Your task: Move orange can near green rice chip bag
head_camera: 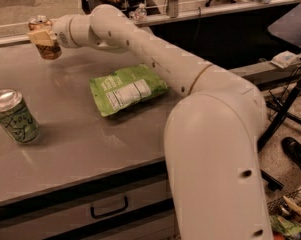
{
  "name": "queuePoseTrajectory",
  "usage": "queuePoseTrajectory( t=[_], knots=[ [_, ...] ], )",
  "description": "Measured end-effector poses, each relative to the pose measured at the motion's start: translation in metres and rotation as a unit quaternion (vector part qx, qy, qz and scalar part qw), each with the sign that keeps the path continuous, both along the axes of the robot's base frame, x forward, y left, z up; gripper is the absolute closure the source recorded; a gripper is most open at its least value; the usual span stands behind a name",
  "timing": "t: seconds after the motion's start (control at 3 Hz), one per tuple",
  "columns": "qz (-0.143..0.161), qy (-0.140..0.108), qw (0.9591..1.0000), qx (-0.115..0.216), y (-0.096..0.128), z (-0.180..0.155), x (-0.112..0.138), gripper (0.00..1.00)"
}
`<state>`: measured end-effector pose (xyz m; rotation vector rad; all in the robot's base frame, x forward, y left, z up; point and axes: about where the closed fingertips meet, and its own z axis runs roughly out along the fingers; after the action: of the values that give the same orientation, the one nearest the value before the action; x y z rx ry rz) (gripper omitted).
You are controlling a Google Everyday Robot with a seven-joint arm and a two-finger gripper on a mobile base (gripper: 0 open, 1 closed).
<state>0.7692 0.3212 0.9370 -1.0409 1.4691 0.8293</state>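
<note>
The orange can (46, 48) is at the far left of the grey table (80, 139), copper-coloured with a silver top. My gripper (41, 37) is shut on the can, with its tan fingers (40, 37) across the can's upper half. The can seems to hang slightly above the tabletop. The green rice chip bag (126, 88) lies flat in the middle of the table, white label panel up, to the right of the can and nearer to me. My white arm reaches over the bag's far right side.
A pale green can (15, 116) stands upright at the near left of the table. A small water bottle (140, 11) stands behind the far edge. Black stand legs (285, 109) and a shoe (296, 155) are on the floor at right. A drawer handle (109, 207) is below the table front.
</note>
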Motion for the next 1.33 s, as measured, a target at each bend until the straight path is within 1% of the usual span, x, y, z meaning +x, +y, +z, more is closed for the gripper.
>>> queuePoseTrajectory(
  t=[0.33, 0.67, 1.0, 1.33],
  knots=[
    [-0.031, -0.005, 0.9995, -0.002, -0.027, 0.003, -0.007, 1.0],
    [-0.061, -0.023, 0.9978, -0.01, -0.085, 0.023, -0.01, 1.0],
    [-0.059, -0.031, 0.9977, -0.012, -0.106, 0.033, -0.013, 1.0],
    [-0.05, -0.02, 0.9984, -0.015, -0.132, 0.03, -0.019, 1.0]
  ],
)
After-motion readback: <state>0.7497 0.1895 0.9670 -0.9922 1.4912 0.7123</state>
